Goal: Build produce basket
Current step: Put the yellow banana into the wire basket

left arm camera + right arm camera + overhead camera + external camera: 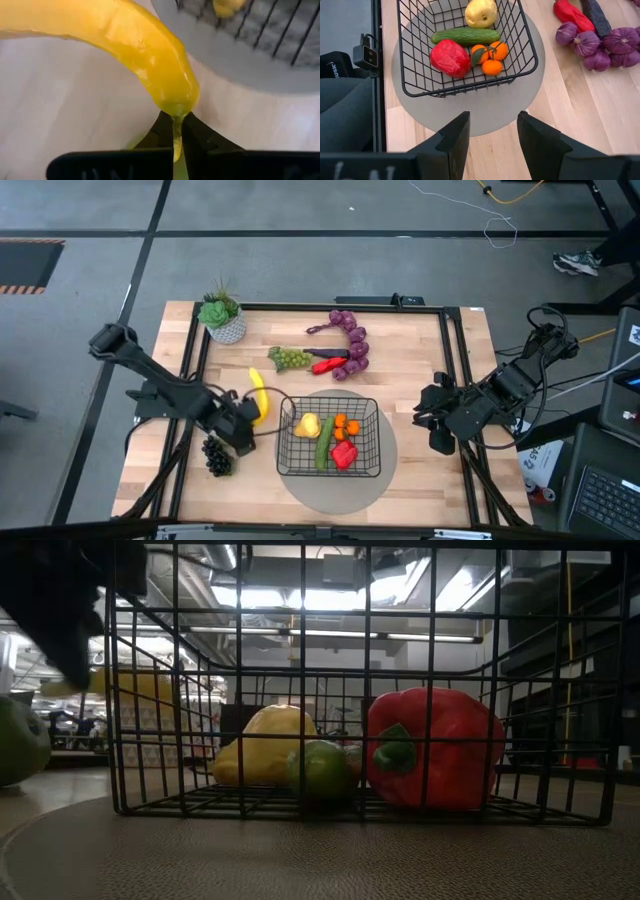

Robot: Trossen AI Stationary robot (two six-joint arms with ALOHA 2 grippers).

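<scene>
- The basket (329, 436) sits on a round grey mat (330, 485) at the front middle of the table (394, 366).
- Already inside it: a yellow pear (308, 424), a cucumber (323, 444), orange pieces (345, 425) and a red pepper (344, 454).
- The left gripper (244, 423) is just left of the basket, its jaws closed narrow on the stem end of the banana (259, 394); the banana is outside the wire wall and its body points away from the basket.
- Left on the table: a dark grape bunch (216, 457) by the left gripper, green grapes (288, 359), a long red pepper (328, 365), a dark pepper (335, 354) and purple onions (352, 340) behind the basket.
- The right gripper (440, 432) waits at the right side, jaws part open and empty.
- The succulent pot (222, 317) stands at the back left, not part of the load.
- My judgement: about half done; the banana and five more items are still outside the basket.
</scene>
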